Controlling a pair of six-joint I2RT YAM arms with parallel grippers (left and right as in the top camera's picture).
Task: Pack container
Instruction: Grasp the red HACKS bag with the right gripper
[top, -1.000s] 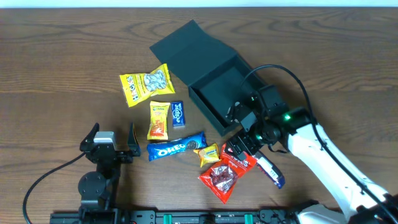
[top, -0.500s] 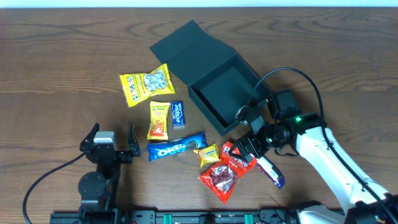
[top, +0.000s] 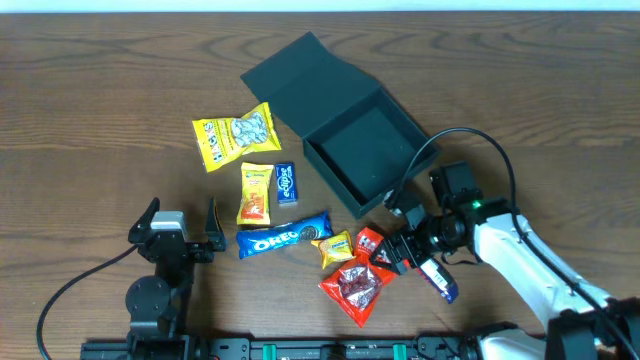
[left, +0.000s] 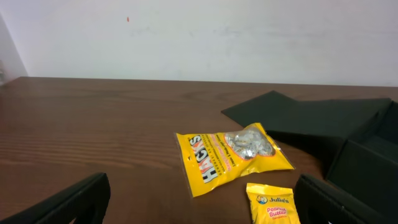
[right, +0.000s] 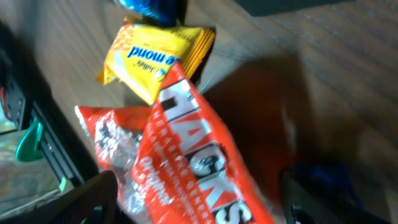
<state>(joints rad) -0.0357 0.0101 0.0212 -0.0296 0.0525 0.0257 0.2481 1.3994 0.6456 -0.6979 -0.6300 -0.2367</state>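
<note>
Overhead, right gripper (top: 396, 251) above red packet (top: 353, 288) near container (top: 341, 186) corner

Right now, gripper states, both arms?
Left gripper: jaws open, empty.
Right gripper: jaws open over red crinkly plastic snack packet, not gripping.

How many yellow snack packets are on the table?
3. A large bag left of the box, a smaller packet just nearer the robot, and a small one beside the red bag. The right gripper may hide more.
</note>
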